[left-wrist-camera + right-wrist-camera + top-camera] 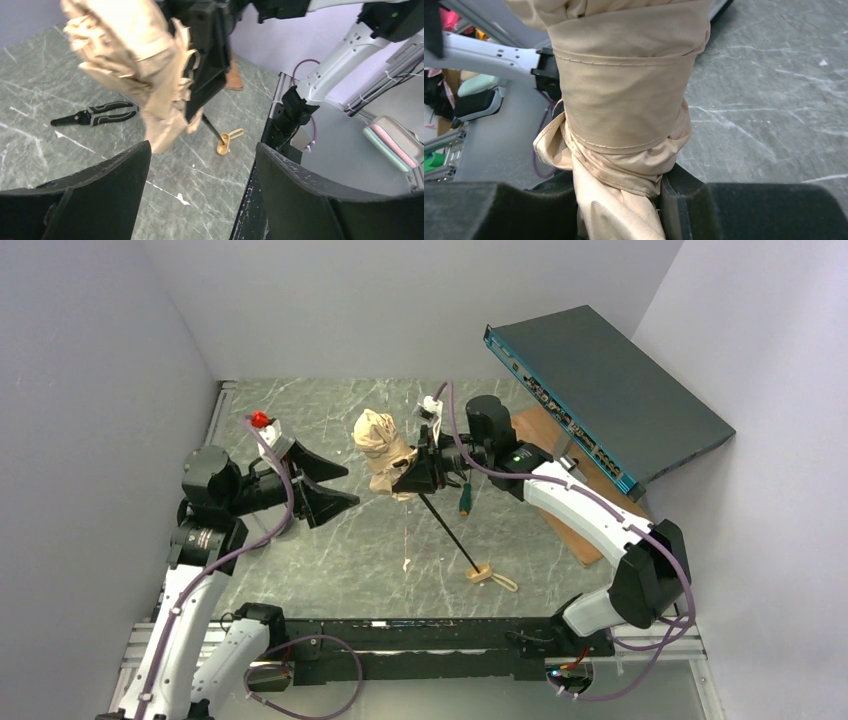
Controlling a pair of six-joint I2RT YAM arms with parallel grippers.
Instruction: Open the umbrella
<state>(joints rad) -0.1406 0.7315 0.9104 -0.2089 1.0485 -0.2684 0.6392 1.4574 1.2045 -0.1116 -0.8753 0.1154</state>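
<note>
Right gripper (408, 477): fingers (744, 210) closed on the umbrella (378, 445), clamping the lower end of the bundled beige canopy. The bundle is held off the surface (330, 560). A thin dark shaft (450, 530) slants down from the right gripper toward the arm bases. It ends at the cream handle (480, 574), which appears to rest on the surface.

Left gripper (348, 486): fingers (100, 195) spread wide and holding nothing. It sits to the left of the right gripper, apart from the fabric and aimed at it.

Right wrist view: a stitched band (624, 95) wraps the canopy just above the right gripper. It is probably the closure strap, fastened. Its tab is not visible, so this cannot be confirmed.

Judgement: the step in hand is bringing the left fingers in to free the canopy.
- The right gripper should hold firm and low, leaving the folds above it free.
- The left fingers should catch only the band's edge, not the fabric or ribs beneath.
- The left fingers should then peel along the wrap, away from the right gripper.
- The approach should be slow, since crinkled fabric gives a poor edge to catch.
- The handle end should stay unloaded, because side force at the right gripper could bend the thin shaft.
</note>
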